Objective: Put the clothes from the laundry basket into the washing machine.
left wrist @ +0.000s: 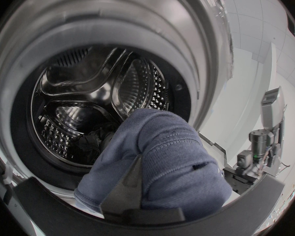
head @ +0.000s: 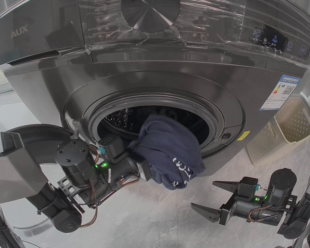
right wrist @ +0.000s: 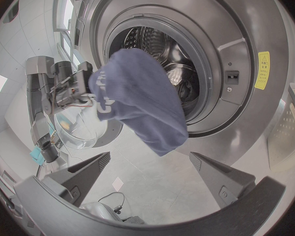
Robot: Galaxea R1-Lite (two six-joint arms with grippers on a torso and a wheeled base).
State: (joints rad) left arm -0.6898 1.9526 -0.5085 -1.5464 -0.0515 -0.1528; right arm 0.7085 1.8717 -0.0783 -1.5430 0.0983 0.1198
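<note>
1. at the far left, the washing machine's round door (head: 41,131) stands swung open, with its glass bowl turned toward the room.
2. just right of the door, the left pincer (left wrist: 144,177) sits level with the lower lip of the machine's opening, clenched on a navy garment. one dark finger (left wrist: 127,187) shows beneath the cloth and the other is buried under it.
3. the navy garment (head: 168,148) hangs bunched from that pincer, just in front of the mouth of the washing machine (head: 155,76). its upper part lies across the opening, and its lower end, marked with white print, droops below the rim, clear of the floor (head: 151,217).
4. behind the garment, the steel drum (left wrist: 88,92) holds a small dark heap of clothing (left wrist: 88,141) at its bottom.
5. further right and lower, the right pincer (head: 203,194) hangs above the floor in front of the machine, well apart from the garment. it is released, with its two fingers spread wide and their tips pointing toward the left.
6. at the far right, the pale laundry basket (head: 261,148) stands on the floor just beside the machine. i cannot tell what lies inside it.
</note>
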